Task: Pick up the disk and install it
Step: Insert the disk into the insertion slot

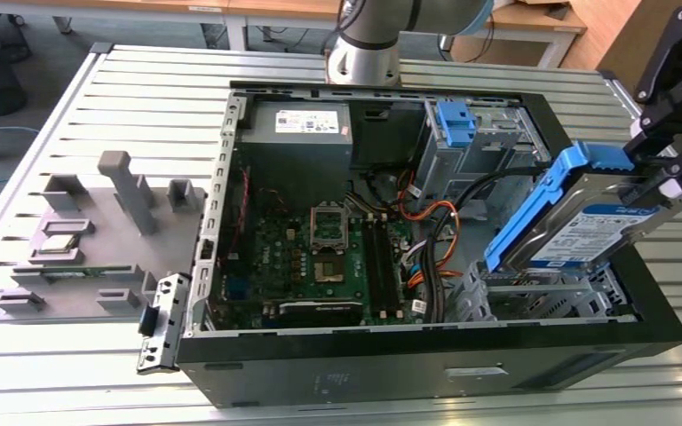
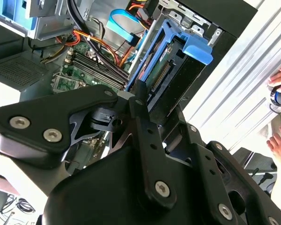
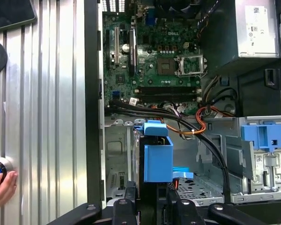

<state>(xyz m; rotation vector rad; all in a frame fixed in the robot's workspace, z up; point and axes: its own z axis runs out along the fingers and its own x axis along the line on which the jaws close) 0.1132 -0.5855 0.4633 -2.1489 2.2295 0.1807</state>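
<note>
The disk (image 1: 578, 226) is a silver drive with a white-and-blue label and blue rails. It hangs tilted, one end down, over the metal drive cage (image 1: 543, 297) at the front corner of the open computer case (image 1: 436, 359), on the exterior view's right. My gripper (image 1: 659, 188) is shut on its upper end. In the second wrist view the black fingers (image 2: 139, 101) clamp the disk (image 2: 171, 61) edge-on. In the first wrist view the disk's blue bracket (image 3: 158, 157) stands just beyond the gripper (image 3: 150, 206), over the cage.
Inside the case are the motherboard (image 1: 317, 240), a grey power supply (image 1: 299, 120), loose cables (image 1: 430, 222) and an empty blue bracket (image 1: 454, 120) at the back. A grey fixture block (image 1: 92, 222) sits on the exterior view's left. A person's hand (image 3: 2, 187) rests beside the case.
</note>
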